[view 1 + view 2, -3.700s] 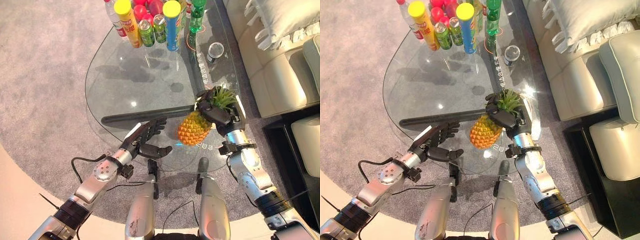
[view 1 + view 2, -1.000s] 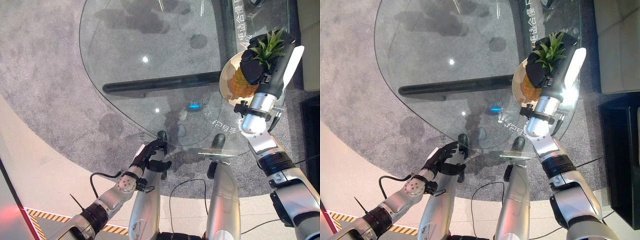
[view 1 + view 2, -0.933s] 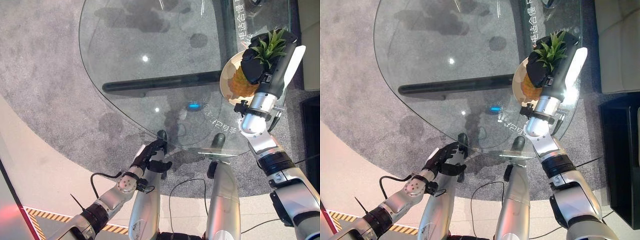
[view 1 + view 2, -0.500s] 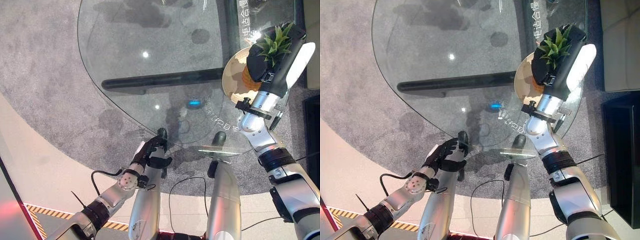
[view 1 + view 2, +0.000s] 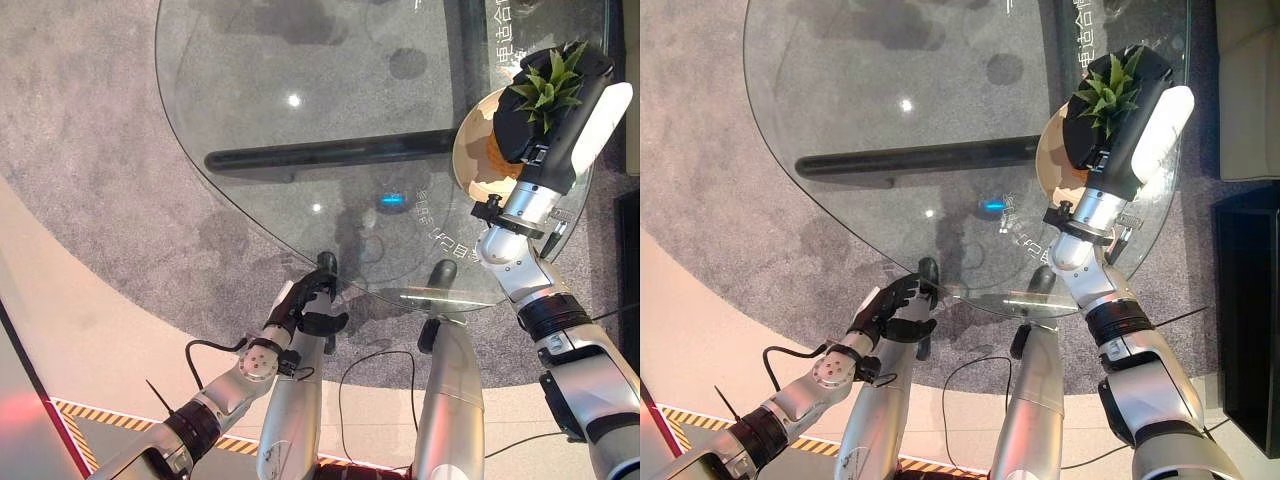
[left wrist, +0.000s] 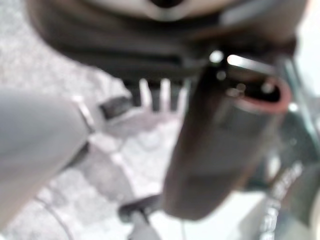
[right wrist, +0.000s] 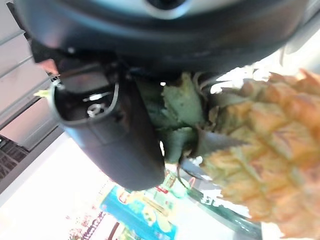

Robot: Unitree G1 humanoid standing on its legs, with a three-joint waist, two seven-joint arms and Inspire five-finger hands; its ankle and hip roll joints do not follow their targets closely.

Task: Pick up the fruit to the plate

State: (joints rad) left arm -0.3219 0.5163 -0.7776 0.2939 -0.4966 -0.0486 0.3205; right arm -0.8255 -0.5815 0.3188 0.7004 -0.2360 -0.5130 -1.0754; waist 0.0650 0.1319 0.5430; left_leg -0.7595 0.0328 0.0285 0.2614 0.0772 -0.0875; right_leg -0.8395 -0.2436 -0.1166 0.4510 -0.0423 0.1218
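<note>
A pineapple [image 5: 497,152] with green leaves [image 5: 1110,90] is in my right hand [image 5: 530,122], which is shut round its top just under the leaves. Its orange body hangs over a beige plate [image 5: 468,165] at the right edge of the glass table [image 5: 300,60]; I cannot tell whether it touches the plate. In the right wrist view the thumb [image 7: 112,135] lies against the leaf base beside the pineapple's body [image 7: 260,170]. My left hand [image 5: 305,305] hangs beside the table's near edge, fingers relaxed, holding nothing.
A dark bar [image 5: 330,155] runs under the glass. Grey carpet [image 5: 90,120] surrounds the table, with pale floor [image 5: 60,330] nearer me. A dark cabinet [image 5: 1250,300] stands to the right of the table.
My right hand has carried the pineapple from the table's front edge to over the plate. The left hand has dropped from above the glass to beside its edge. The camera has shifted.
</note>
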